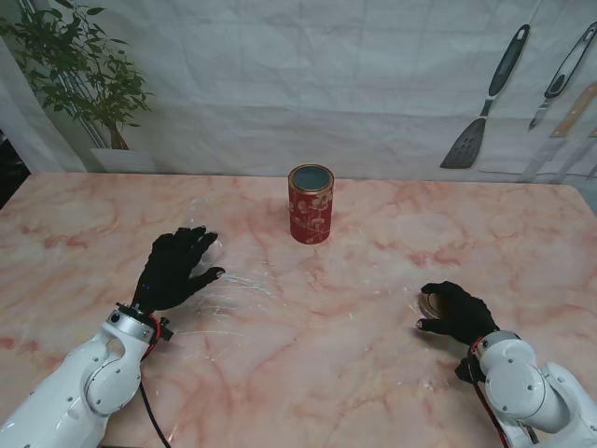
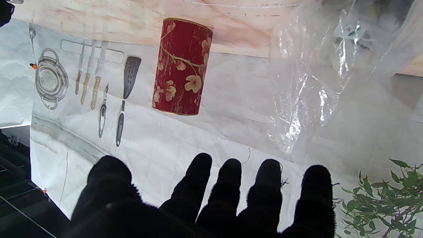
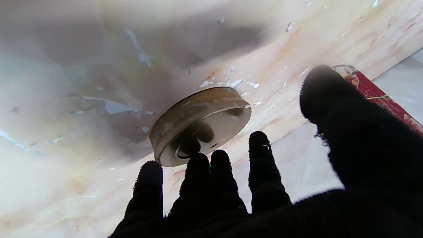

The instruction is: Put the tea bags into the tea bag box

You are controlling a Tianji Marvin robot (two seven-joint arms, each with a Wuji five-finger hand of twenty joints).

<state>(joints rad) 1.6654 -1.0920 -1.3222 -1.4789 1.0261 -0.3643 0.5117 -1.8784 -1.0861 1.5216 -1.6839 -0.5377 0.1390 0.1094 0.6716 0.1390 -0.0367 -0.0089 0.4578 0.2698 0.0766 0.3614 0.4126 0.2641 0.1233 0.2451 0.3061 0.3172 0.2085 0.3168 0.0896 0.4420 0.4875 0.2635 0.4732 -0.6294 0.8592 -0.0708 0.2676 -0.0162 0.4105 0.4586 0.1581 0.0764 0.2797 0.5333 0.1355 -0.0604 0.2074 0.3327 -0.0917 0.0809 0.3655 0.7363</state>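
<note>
Box open, no tea bag inside yet – picking step.
Left hand spread on clear bag, gripping nothing; right hand loosely open over lid; next needs a firm pinch, then carrying to red box.

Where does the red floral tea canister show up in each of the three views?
Stand view: red tea canister stands upright at table centre, farther from me than both hands, lid off.
Left wrist view: the whole canister shows, inverted, beyond the fingers.
Right wrist view: only a red sliver shows behind the thumb.
Shared landmark: the pink marble table.
</note>
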